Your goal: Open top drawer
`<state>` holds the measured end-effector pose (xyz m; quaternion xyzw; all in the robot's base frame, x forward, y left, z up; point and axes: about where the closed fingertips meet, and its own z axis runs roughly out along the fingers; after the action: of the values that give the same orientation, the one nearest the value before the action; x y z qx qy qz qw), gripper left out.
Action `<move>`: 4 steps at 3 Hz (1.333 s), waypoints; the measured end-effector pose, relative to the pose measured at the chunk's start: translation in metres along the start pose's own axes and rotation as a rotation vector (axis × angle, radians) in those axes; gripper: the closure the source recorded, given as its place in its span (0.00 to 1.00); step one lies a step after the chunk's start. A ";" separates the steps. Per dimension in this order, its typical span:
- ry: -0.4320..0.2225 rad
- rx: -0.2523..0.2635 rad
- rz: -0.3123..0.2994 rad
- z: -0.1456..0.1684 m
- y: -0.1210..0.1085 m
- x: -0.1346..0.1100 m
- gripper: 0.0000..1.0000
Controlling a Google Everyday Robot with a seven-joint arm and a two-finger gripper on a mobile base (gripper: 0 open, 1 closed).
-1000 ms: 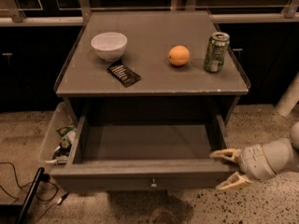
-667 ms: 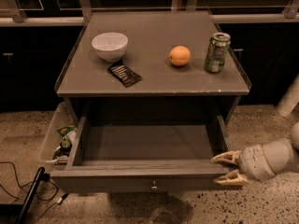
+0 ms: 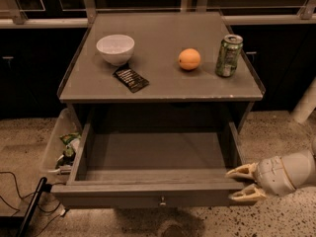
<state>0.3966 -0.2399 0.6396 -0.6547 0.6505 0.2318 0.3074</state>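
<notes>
The top drawer (image 3: 148, 194) is pulled far out from under the grey table top. Its shallow grey box interior (image 3: 158, 152) holds nothing. A small round metal knob (image 3: 162, 200) sits at the centre of its flat front panel. My gripper (image 3: 238, 184) is at the lower right, at the right end of the drawer's front panel. Its two pale fingers (image 3: 242, 172) point left, spread apart, with that end of the panel between them. No other drawers show.
On the table top (image 3: 163, 88) stand a white bowl (image 3: 115, 48), a dark snack packet (image 3: 131, 78), an orange (image 3: 189, 59) and a green can (image 3: 228, 56). A clear bin (image 3: 58, 144) with litter hangs at the left. Cables (image 3: 15, 191) lie on the speckled floor.
The gripper has stayed at the drawer's right front corner, its fingers opening slightly. The drawer has moved a little further out.
</notes>
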 end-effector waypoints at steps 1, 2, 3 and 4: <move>0.000 0.000 0.000 0.000 0.000 0.000 0.21; 0.000 0.000 0.000 0.000 0.000 0.000 0.00; 0.000 0.000 0.000 0.000 0.000 0.000 0.00; 0.024 0.016 -0.038 -0.014 -0.007 -0.020 0.00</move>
<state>0.4011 -0.2356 0.6647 -0.6672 0.6435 0.2128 0.3090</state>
